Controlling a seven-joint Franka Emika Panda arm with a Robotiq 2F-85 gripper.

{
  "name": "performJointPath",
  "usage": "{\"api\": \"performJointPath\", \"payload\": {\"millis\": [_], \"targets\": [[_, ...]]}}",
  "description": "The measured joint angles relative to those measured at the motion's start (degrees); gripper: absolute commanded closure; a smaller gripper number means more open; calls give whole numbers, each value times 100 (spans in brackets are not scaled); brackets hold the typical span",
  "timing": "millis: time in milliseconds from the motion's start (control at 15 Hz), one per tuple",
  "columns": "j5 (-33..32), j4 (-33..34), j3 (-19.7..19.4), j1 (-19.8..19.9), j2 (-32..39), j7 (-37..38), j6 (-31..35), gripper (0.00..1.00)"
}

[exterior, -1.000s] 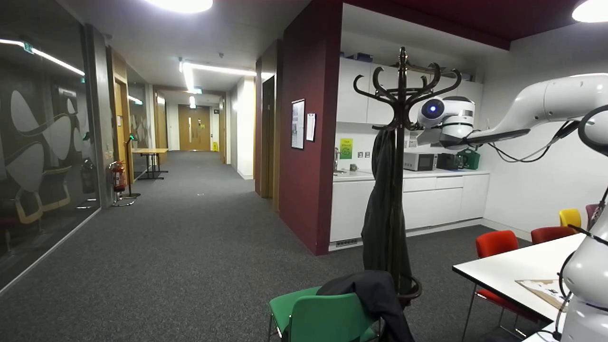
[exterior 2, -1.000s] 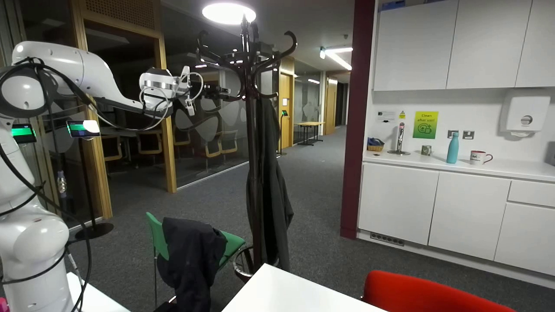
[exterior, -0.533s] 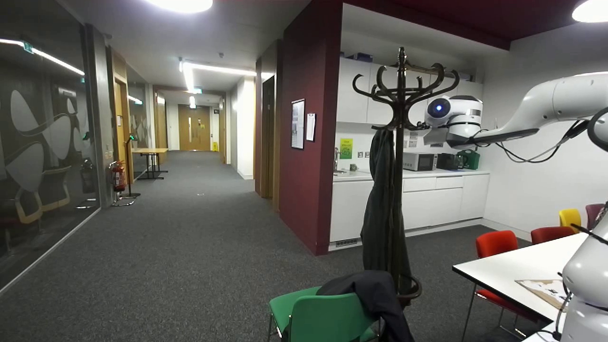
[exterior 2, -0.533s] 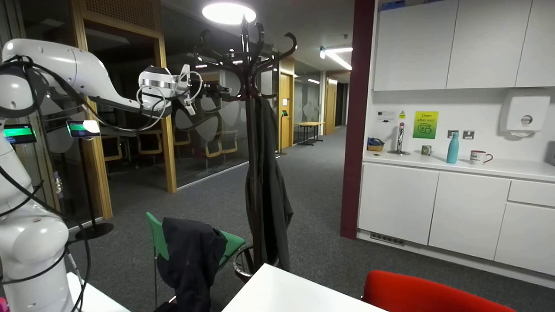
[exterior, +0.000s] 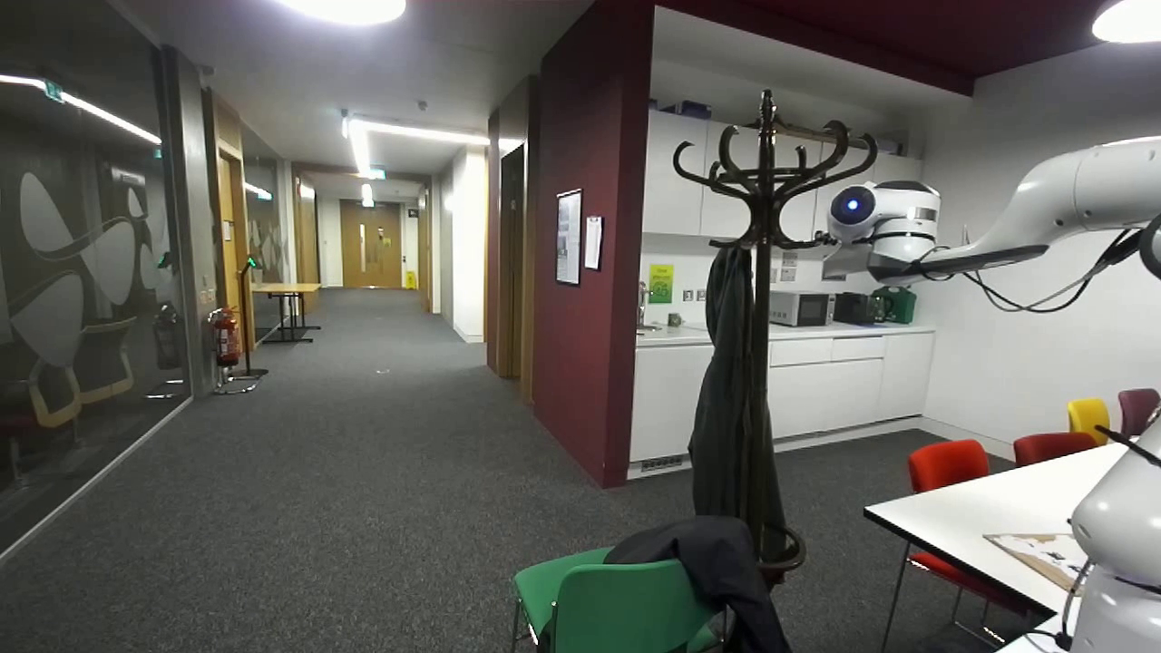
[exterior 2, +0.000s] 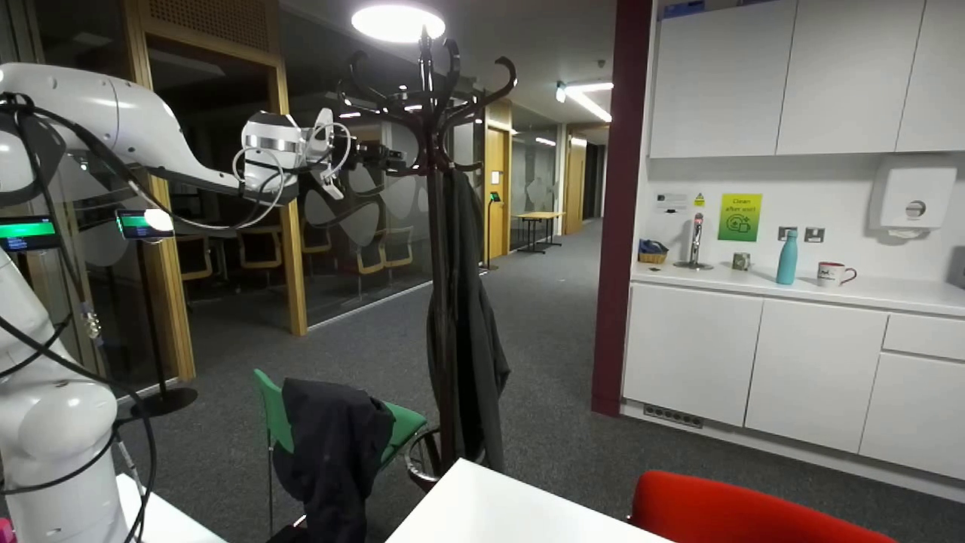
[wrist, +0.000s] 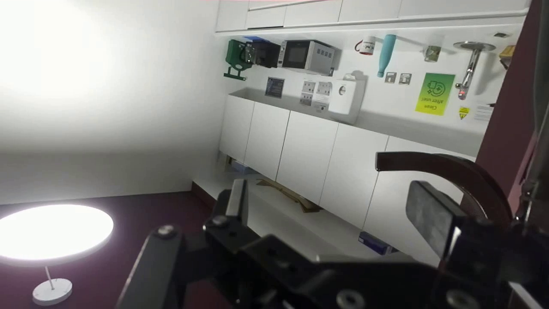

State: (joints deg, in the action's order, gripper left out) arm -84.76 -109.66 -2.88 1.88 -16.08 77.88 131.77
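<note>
My gripper [wrist: 330,202] spread wide, empty, beside glossy dark-brown curved-hook coat stand [exterior 2: 438,241]; nothing grasped yet, charcoal cloth coat [exterior 2: 475,324] hanging there.

In an exterior view, with the top of the coat stand [exterior 2: 437,249] as dial centre, the tool [exterior 2: 398,157] sits near at 9 o'clock; a far chair [exterior 2: 403,426], jacket [exterior 2: 332,434] over its back, at 7; the table [exterior 2: 497,509] at 6; a near chair [exterior 2: 739,509] at 5; the counter [exterior 2: 905,292] at 4, carrying a bottle [exterior 2: 786,258] between tap [exterior 2: 696,241] and mug [exterior 2: 831,274].
</note>
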Motion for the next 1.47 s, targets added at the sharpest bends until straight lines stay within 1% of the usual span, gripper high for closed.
{"api": "performJointPath", "payload": {"millis": [200,667,933,1467], "targets": [[0,0,66,-43,-65,2,1,0],[0,6,354,-139,-56,2,6,0],[0,8,379,-203,54,2,8,0],[-16,142,379,-201,359,-2,15,0]]}}
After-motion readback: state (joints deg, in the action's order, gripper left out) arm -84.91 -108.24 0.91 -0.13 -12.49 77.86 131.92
